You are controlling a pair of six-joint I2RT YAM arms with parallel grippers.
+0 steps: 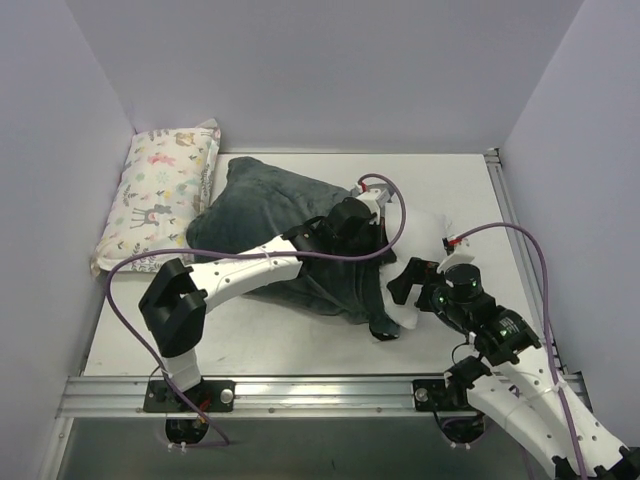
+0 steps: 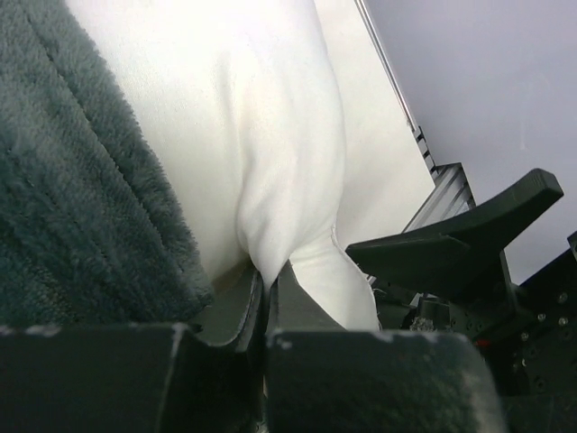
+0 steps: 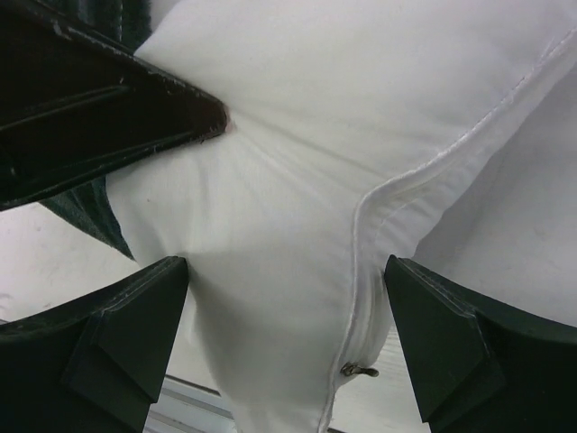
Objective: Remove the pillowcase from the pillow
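The dark grey-teal plush pillowcase (image 1: 285, 225) lies crumpled mid-table, and its plush fills the left of the left wrist view (image 2: 72, 198). The white pillow (image 1: 425, 232) sticks out of its right end. My left gripper (image 1: 378, 240) is shut, pinching a fold of the white pillow (image 2: 288, 162) between its fingertips (image 2: 266, 284). My right gripper (image 1: 408, 288) is open; its fingers (image 3: 135, 334) straddle a seamed, zippered corner of the pillow (image 3: 288, 225), just below the left gripper's pinch. The pillow's blue tag is hidden.
A small pastel animal-print pillow (image 1: 160, 195) lies at the back left against the wall. Lilac walls close in the table on three sides. A metal rail (image 1: 320, 395) runs along the near edge and another (image 1: 510, 215) along the right edge.
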